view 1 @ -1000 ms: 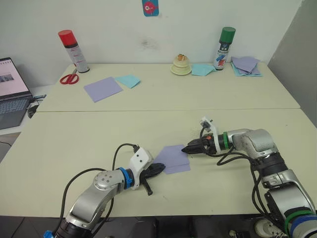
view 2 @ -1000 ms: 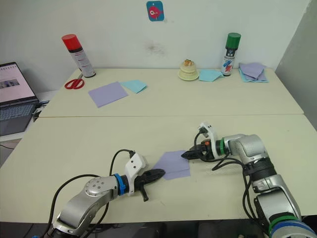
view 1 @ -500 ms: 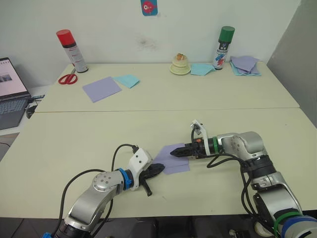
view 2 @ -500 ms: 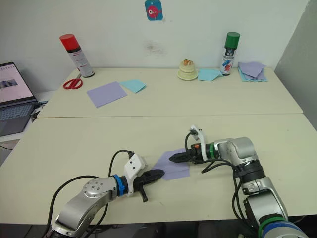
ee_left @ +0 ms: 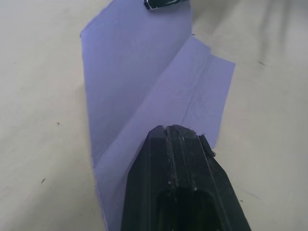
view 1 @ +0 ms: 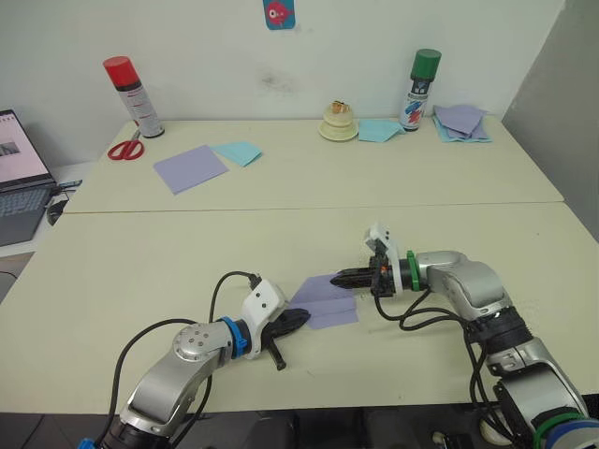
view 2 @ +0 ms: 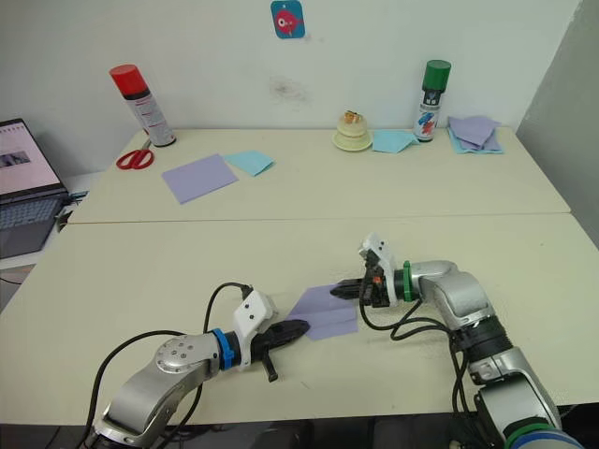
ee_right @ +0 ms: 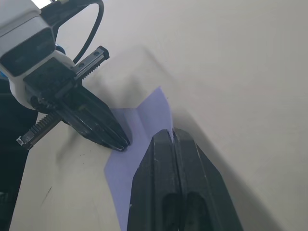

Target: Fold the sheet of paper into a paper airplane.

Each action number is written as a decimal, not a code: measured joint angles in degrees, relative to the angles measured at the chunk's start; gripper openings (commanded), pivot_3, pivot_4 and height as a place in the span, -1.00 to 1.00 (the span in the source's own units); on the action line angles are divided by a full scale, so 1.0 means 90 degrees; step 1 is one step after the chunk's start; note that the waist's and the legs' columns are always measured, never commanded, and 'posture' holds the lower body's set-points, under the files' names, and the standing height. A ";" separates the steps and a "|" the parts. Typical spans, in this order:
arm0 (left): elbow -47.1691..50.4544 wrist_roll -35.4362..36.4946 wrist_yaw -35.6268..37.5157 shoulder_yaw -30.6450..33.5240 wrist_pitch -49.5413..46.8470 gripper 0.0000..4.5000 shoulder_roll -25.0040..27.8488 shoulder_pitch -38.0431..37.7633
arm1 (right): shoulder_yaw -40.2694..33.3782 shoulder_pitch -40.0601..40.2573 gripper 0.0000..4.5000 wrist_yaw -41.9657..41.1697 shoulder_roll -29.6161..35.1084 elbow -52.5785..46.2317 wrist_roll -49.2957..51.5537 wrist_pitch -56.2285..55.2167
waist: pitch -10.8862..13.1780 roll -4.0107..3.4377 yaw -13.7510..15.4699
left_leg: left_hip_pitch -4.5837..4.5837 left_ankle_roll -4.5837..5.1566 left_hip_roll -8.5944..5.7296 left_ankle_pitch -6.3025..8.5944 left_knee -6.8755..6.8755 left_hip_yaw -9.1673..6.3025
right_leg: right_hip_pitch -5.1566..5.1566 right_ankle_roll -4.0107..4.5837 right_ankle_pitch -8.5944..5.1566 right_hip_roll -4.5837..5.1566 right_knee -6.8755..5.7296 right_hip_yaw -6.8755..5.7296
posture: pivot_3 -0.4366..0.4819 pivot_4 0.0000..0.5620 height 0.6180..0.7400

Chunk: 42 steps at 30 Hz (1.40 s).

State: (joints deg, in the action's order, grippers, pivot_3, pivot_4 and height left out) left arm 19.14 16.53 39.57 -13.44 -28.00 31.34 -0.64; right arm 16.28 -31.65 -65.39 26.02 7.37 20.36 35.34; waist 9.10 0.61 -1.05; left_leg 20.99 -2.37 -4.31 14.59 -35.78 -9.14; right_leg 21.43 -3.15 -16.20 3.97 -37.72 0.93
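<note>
On the sheet of paper (view 1: 323,301), the closed left hand presses; the right pinches the paper's raised edge.

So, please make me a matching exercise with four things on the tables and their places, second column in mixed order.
Things:
1. red scissors
2. green-capped spray can
3. sheet of paper
4. laptop

Places:
A. between the two hands, near table
B. far table, right, beside light blue sheet
C. far left edge, off the tables
D. by the red-capped can

Pairs: 1-D, 2-B, 3-A, 4-C
</note>
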 measured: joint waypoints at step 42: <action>0.0306 0.1809 0.0535 0.1532 -0.1572 -1.00 0.0430 0.0036 | 0.0698 0.0646 -0.97 -0.0776 0.0265 0.1387 -0.2126 -0.6723 | 0.0044 0.0014 -0.0051 | 0.0000 -0.0003 0.0003 0.0002 0.0005 -0.0009 | -0.0002 0.0007 -0.0006 -0.0002 0.0004 -0.0005 | -0.05 -0.47 1.00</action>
State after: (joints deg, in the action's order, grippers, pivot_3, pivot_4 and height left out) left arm 21.89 32.81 44.39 0.34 -42.16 35.21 -0.32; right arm 22.56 -25.84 -72.37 28.40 19.85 1.22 -25.17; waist 9.50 0.74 -1.51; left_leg 20.98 -2.39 -4.28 14.61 -35.74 -9.22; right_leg 21.41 -3.09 -16.25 3.95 -37.69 0.89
